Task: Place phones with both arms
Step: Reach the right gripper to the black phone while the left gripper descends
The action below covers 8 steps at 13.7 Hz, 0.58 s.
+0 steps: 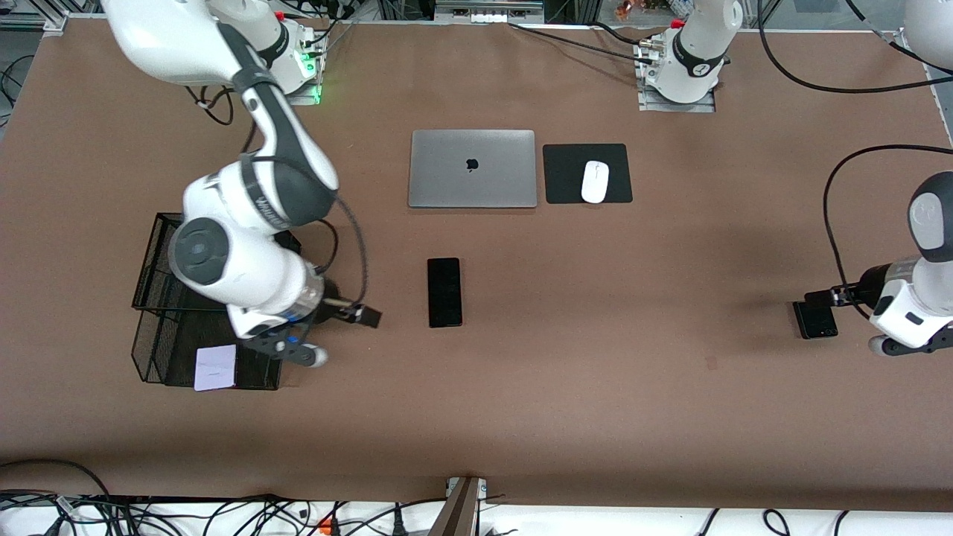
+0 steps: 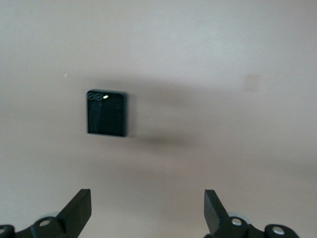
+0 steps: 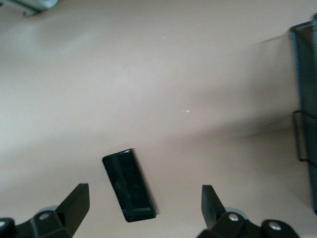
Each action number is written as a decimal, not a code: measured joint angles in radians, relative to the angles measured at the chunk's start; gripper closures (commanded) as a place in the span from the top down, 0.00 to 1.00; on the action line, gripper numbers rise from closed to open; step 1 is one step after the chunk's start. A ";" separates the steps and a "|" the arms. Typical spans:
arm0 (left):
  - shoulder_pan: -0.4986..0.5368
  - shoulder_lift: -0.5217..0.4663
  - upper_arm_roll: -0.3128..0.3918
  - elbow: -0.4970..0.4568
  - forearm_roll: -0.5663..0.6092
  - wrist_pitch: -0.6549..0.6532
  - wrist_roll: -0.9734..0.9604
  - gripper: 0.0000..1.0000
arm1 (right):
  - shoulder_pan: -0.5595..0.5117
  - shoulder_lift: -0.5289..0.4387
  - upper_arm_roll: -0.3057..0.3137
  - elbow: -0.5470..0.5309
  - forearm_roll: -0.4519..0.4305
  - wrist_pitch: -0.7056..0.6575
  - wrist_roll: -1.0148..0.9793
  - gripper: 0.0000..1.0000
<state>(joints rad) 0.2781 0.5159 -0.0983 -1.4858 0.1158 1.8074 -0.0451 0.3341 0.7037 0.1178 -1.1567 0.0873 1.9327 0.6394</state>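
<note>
The long black phone [image 1: 444, 292] lies flat on the desk [image 1: 595, 335], nearer the front camera than the silver laptop [image 1: 472, 168], its long axis running toward that camera. The right tool [image 1: 357, 313] hangs just beside the wire basket [image 1: 153, 298], between basket and phone, so the right arm is the nearer one to this phone. The pale squarish paper label is on the basket's near side. The small black folded phone [image 1: 815, 320] lies at the left arm's end of the desk, with the left tool [image 1: 834, 296] over its edge.

The right wrist view shows what the front view cannot: the right tool's fingers [image 3: 77, 206] are spread wide and empty, with the phone [image 3: 129, 185] lying askew to them. The left wrist view likewise shows spread, empty fingers [image 2: 79, 208], the folded phone [image 2: 107, 113] squarely ahead.
</note>
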 measured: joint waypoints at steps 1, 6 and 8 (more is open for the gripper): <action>0.034 0.006 0.000 -0.038 0.001 0.053 0.017 1.00 | 0.033 0.001 0.000 -0.010 -0.029 0.019 0.002 1.00; 0.158 0.057 -0.002 -0.208 0.002 0.342 0.087 1.00 | 0.190 0.049 0.000 -0.057 -0.172 0.094 0.015 1.00; 0.173 0.103 -0.002 -0.219 0.002 0.402 0.087 1.00 | 0.227 0.082 -0.001 -0.087 -0.197 0.159 0.018 1.00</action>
<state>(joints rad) 0.4506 0.6190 -0.1008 -1.7052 0.1180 2.2097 0.0414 0.5613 0.7859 0.1163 -1.2434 -0.1096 2.0917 0.6573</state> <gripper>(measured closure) 0.000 0.000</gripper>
